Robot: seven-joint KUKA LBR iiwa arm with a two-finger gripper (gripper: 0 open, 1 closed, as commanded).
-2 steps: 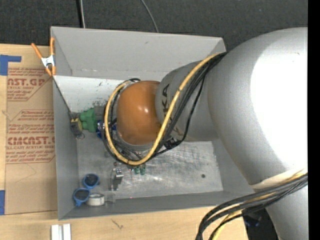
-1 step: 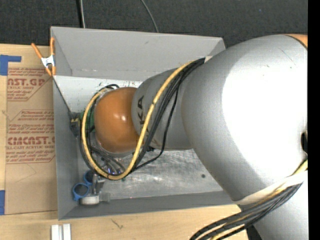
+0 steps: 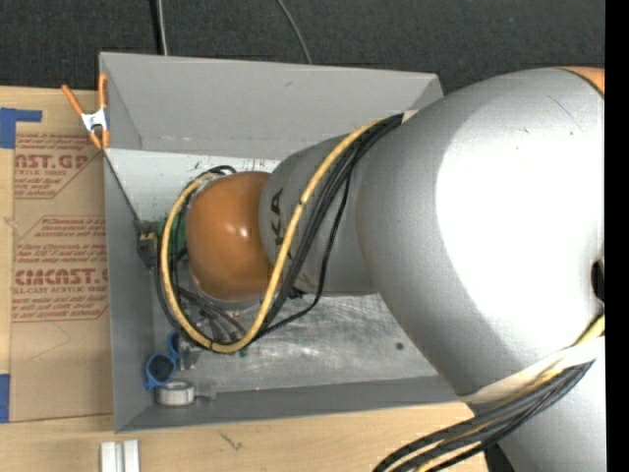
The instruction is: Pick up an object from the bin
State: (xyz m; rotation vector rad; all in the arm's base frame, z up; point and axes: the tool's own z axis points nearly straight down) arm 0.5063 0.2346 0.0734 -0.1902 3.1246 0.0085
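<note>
My gripper [image 3: 202, 314] is low in the left part of the bin, and just a dark part of its body peeks out under the orange dome. A blue ring-shaped thing [image 3: 157, 368] lies on the floor in the near left corner, below the gripper. Right beside it, against the front wall, sits a small silver-grey roll [image 3: 175, 394]. A small blue piece [image 3: 175, 343] lies just above the ring, closest to the gripper. What is directly beneath the gripper is hidden.
The arm, with its orange dome and yellow and black cables, covers the middle and right of the bin. A small dark thing [image 3: 147, 242] shows by the left wall. The bin's left wall stands close to the gripper.
</note>
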